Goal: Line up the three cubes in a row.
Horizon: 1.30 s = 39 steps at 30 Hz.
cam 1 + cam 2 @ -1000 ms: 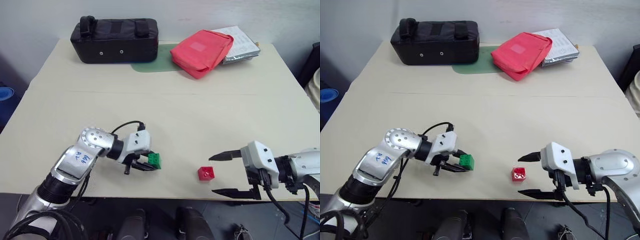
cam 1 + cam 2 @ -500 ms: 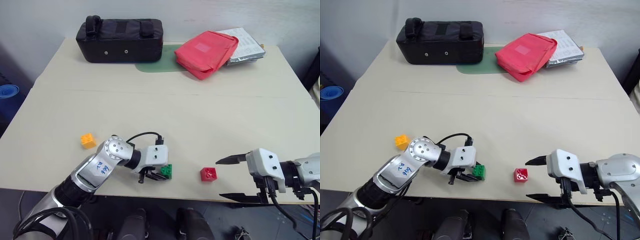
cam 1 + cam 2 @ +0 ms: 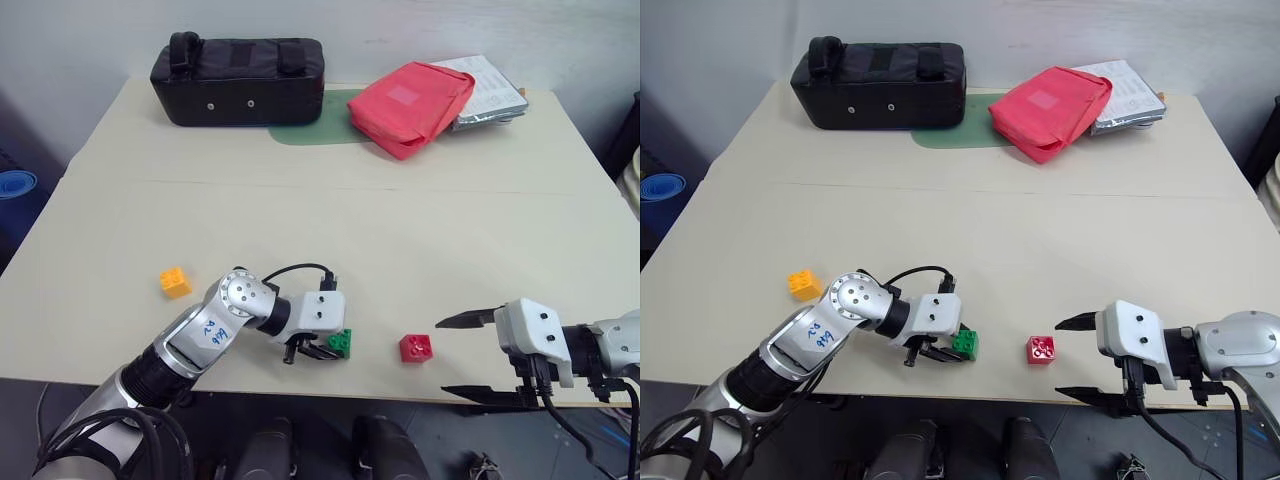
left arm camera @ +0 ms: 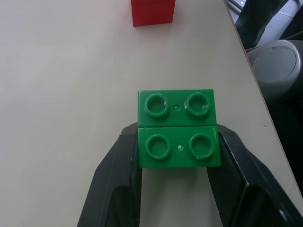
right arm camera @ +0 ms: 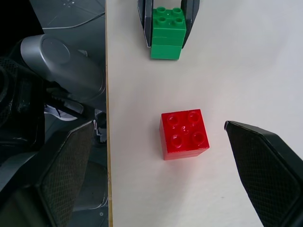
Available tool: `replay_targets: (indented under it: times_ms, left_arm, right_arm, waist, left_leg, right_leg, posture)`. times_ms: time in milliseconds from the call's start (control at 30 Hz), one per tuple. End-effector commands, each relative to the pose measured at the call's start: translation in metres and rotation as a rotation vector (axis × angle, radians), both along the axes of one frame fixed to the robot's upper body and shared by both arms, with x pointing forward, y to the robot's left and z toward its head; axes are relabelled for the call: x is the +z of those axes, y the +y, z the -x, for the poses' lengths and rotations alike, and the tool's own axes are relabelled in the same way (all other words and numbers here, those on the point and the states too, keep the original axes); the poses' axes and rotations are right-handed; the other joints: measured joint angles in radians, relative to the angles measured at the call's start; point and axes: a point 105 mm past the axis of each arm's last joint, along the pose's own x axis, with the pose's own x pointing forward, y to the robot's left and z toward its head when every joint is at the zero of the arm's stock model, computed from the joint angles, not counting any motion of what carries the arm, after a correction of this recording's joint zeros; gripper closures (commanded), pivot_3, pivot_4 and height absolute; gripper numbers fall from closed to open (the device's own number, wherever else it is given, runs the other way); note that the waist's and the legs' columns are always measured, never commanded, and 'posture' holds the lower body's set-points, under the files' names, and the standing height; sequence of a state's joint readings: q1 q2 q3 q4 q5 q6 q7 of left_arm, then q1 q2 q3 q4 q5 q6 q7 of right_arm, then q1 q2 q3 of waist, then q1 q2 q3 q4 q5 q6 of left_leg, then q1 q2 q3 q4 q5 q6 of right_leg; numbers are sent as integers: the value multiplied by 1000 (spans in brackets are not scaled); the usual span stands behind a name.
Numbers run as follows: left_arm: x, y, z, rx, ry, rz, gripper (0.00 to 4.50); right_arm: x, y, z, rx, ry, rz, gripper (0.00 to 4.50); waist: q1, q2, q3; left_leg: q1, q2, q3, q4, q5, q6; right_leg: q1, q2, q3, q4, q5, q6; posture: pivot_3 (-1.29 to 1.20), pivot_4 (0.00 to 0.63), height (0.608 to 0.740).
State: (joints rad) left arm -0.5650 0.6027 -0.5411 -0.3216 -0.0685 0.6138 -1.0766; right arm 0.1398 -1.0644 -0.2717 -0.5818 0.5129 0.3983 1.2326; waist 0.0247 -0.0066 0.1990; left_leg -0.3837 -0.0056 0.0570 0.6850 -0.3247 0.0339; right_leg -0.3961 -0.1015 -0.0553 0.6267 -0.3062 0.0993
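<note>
Three cubes sit near the table's front edge: the green cube clenched in the left gripper, the red cube beside it, the yellow-orange cube well apart, seen from the head views. The right gripper gapes empty. A second ago the yellow-orange cube lay hidden behind the left arm.

A: What sort of place?

B: Looks like a robot test room or lab. Plain pale table pushed against a bare white wall.

A: Other clues?

B: Black equipment case, red pouch, a stack of printed papers, green mat. Toy blocks laid out on the tabletop.
</note>
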Motion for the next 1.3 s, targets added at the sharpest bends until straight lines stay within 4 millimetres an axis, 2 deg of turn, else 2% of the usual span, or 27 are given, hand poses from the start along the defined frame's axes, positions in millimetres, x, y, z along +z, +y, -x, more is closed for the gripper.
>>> replay_targets:
  times_ms: [33, 233, 333, 400, 533, 600, 700, 833, 900, 967, 1133, 1233, 1300]
  left_arm:
    - [2, -3, 4, -20, 1, -9, 2645]
    - [4, 0, 5, 0, 29, -10, 792]
    - [10, 4, 6, 13, 41, 14, 16]
    - [16, 12, 3, 38, 35, 32, 16]
    - [29, 45, -10, 135, -16, 44, 16]
    - [38, 54, -10, 140, -36, 113, 16]
    - [46, 80, -19, 300, -53, 241, 16]
    - [76, 113, 2, 363, -82, 380, 16]
    - [84, 130, 11, 421, -85, 405, 16]
    - [81, 152, 17, 502, -99, 377, 16]
    - [62, 226, 35, 783, -146, 286, 16]
    - [54, 261, 43, 890, -168, 223, 16]
    - [53, 274, 44, 921, -181, 201, 16]
  right_arm:
    - [7, 2, -2, 8, -32, -4, 0]
    - [6, 0, -3, 12, -35, 1, 0]
    - [6, 0, -4, 14, -37, 3, 0]
    - [7, -1, -7, 15, -43, 4, 0]
    - [14, -2, -15, 21, -61, -14, 0]
    - [19, -1, -21, 22, -66, -37, 0]
    - [32, 6, -33, 25, -78, -107, 0]
    - [42, 13, -42, 65, -63, -160, 0]
    - [42, 14, -49, 76, -69, -162, 0]
    - [41, 15, -55, 86, -76, -168, 0]
    - [46, 25, -66, 121, -91, -203, 0]
    - [46, 28, -67, 138, -92, -201, 0]
    - [47, 28, -68, 141, -92, -200, 0]
  waist:
    - [0, 0, 0]
    - [0, 0, 0]
    - [0, 0, 0]
    - [0, 0, 0]
    - [-8, 0, 0]
    - [-9, 0, 0]
    - [-12, 0, 0]
    - [-23, 0, 0]
    - [-26, 0, 0]
    - [-28, 1, 0]
    - [-31, 1, 0]
    - [-26, 1, 0]
    - [-23, 1, 0]
  left_leg:
    - [0, 0, 0, 0, 0, 0]
    - [0, 0, 0, 0, 0, 0]
    - [0, 0, 0, 0, 0, 0]
    - [0, 0, 0, 0, 0, 0]
    - [1, 1, 0, 0, 0, -1]
    - [1, 1, 0, 0, 0, -1]
    - [2, 1, 0, 0, 0, -1]
    - [2, 1, -2, 0, 0, -2]
    - [1, 1, -3, -1, -1, -2]
    - [2, 1, -3, -1, -1, -2]
    - [4, 1, -3, -3, -1, -3]
    - [4, 1, -3, -3, -2, -4]
    - [4, 1, -4, -3, -4, -3]
  right_leg:
    - [0, 0, 0, 0, 0, 0]
    - [0, 0, 0, 0, 0, 0]
    - [0, 0, 0, 0, 0, 0]
    - [0, 0, 0, 0, 0, 0]
    - [0, 0, 0, 0, -1, -1]
    - [0, 0, 0, 0, -1, -1]
    - [0, -1, 0, -1, -1, -1]
    - [0, -1, -2, -1, -1, -2]
    - [0, -3, -2, -2, -1, -2]
    - [1, -3, -3, -3, -1, -2]
    - [2, -4, -4, -3, -2, -4]
    - [1, -4, -5, -3, -3, -5]
    - [2, -5, -6, -4, -3, -5]
  posture:
    - [0, 150, 740]
    - [0, 150, 740]
    - [0, 150, 740]
    - [0, 150, 740]
    - [0, 150, 740]
    - [0, 150, 740]
    - [0, 150, 740]
    - [0, 150, 740]
    - [0, 150, 740]
    - [0, 150, 740]
    - [0, 150, 740]
    - [0, 150, 740]
    - [0, 150, 740]
